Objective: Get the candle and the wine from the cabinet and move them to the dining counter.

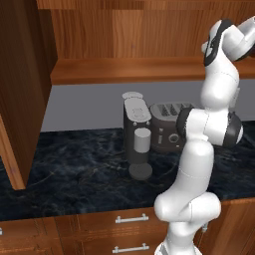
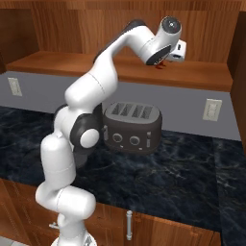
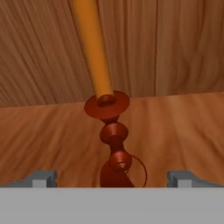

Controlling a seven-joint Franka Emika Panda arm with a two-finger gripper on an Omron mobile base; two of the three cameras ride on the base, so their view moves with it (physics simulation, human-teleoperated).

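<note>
The candle [image 3: 94,48], a thin orange taper in a dark red holder [image 3: 114,133], stands upright on the wooden shelf [image 3: 183,127] of the cabinet [image 1: 129,69]. My gripper [image 3: 111,180] is open, with one fingertip on each side of the holder's foot and apart from it. In the right base view the arm reaches up to the shelf [image 2: 202,77], and a bit of the red holder [image 2: 160,66] shows under the white hand [image 2: 178,50]. The wine and the dining counter are out of view.
Below the cabinet runs a black marble countertop [image 1: 74,169] with a coffee machine [image 1: 138,134] and a toaster [image 2: 132,127]. An open cabinet door [image 1: 20,89] hangs at the left. Wall sockets [image 2: 212,109] sit on the grey backsplash, drawers [image 1: 131,219] under the counter.
</note>
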